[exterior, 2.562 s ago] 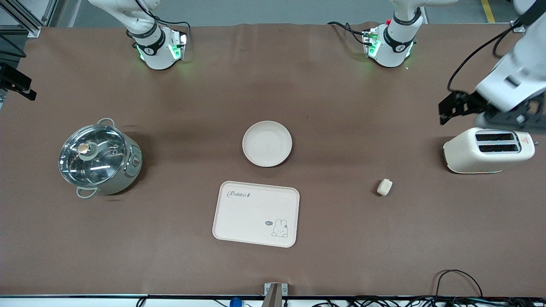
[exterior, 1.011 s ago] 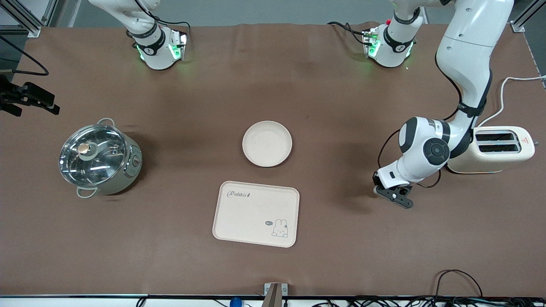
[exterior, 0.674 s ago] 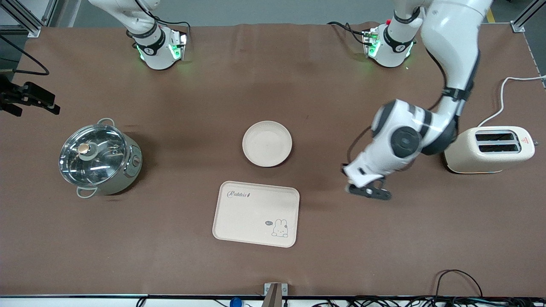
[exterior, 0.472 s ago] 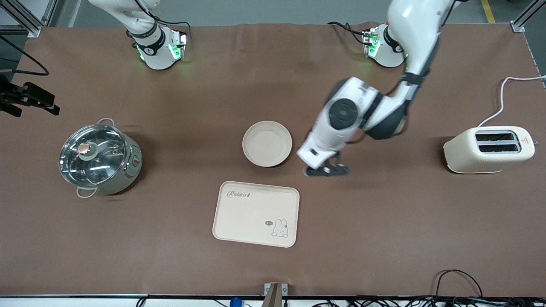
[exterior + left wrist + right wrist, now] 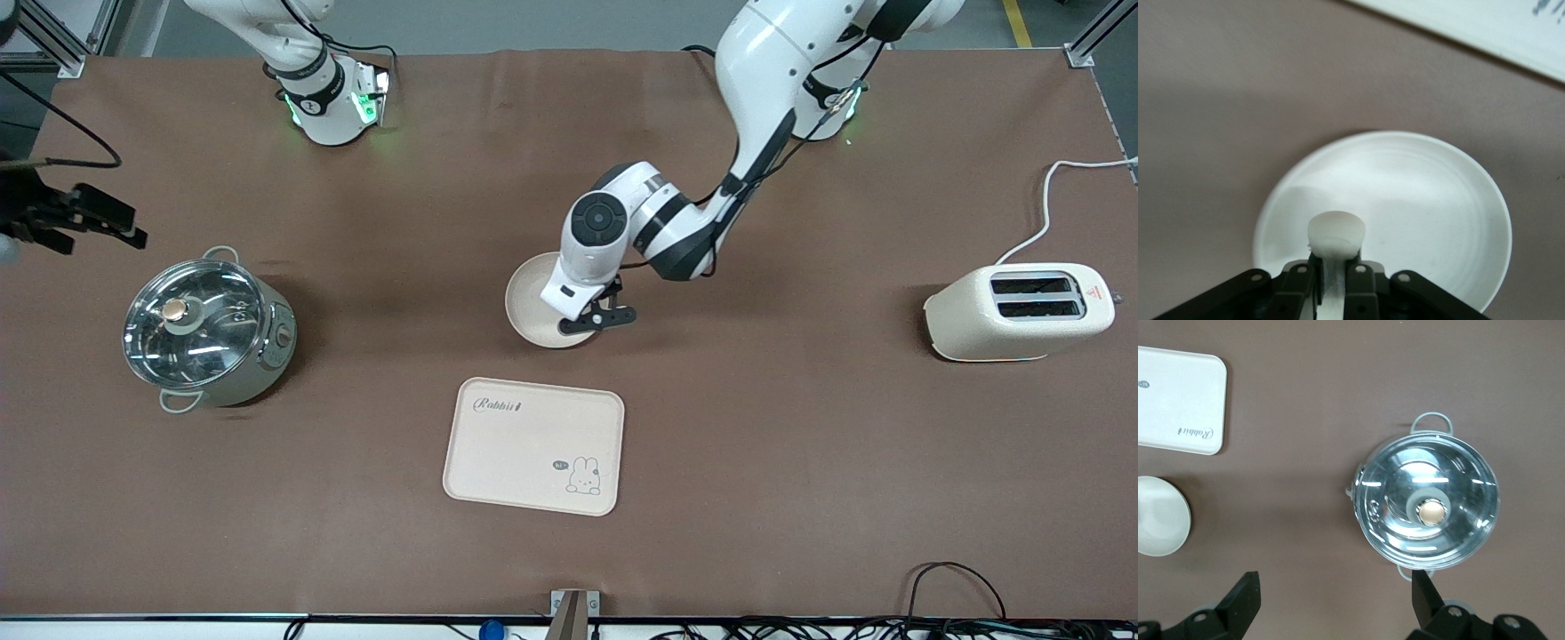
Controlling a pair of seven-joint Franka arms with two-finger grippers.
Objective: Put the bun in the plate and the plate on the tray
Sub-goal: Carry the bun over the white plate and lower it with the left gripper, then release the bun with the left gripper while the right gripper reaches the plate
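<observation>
Hanging over the plate (image 5: 1405,213), the bun (image 5: 1335,235) is pinched between the nearly closed fingers of the left gripper (image 5: 594,317) so it can be dropped inside the rim. Bare table is seen all round the plate, and the tray (image 5: 533,444) lies nearer the front camera. The right gripper (image 5: 1331,600) is held wide open and empty above the table near the pot (image 5: 1426,508), moving toward it.

The left arm's wrist is covering part of the plate (image 5: 524,307) in the front view, and the bun (image 5: 1335,235) is hiding under it there. In the left wrist view the bun's lower part is sitting hidden between the left gripper (image 5: 1331,277) fingers. The right gripper (image 5: 1335,597) is getting cut off by the frame edge.
</observation>
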